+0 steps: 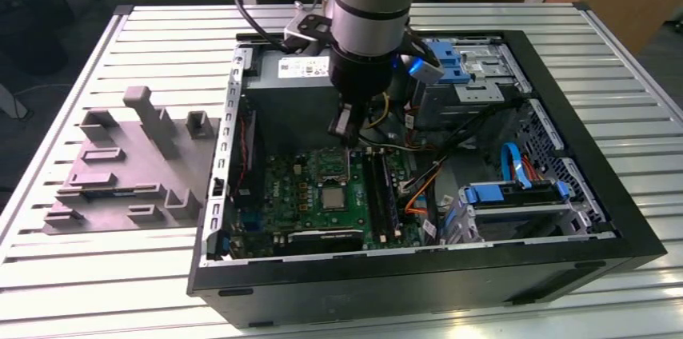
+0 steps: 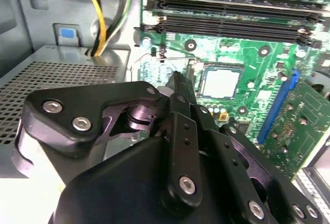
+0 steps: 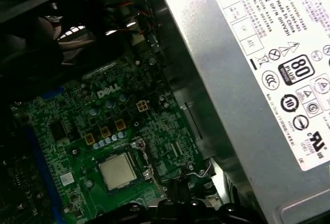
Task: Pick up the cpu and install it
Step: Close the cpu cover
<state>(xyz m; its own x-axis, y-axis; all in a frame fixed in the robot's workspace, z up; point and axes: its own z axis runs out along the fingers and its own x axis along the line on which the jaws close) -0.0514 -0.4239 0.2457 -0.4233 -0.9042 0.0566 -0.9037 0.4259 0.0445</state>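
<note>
Exterior view looking down from high over the open computer case (image 1: 597, 219), both wrist views hovering close, sharing the motherboard (image 2: 258, 74) (image 3: 103, 131).

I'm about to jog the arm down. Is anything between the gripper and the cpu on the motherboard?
Yes, the socket's open metal load frame and its lever. In the second wrist view the gripper hangs above the motherboard, and the cpu lies uncovered in its socket just past the fingertips. The memory slots sit beyond it.

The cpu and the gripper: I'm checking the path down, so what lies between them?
In the second wrist view the socket's open metal load frame and its lever separate the gripper from the cpu, which sits in its socket frame.
</note>
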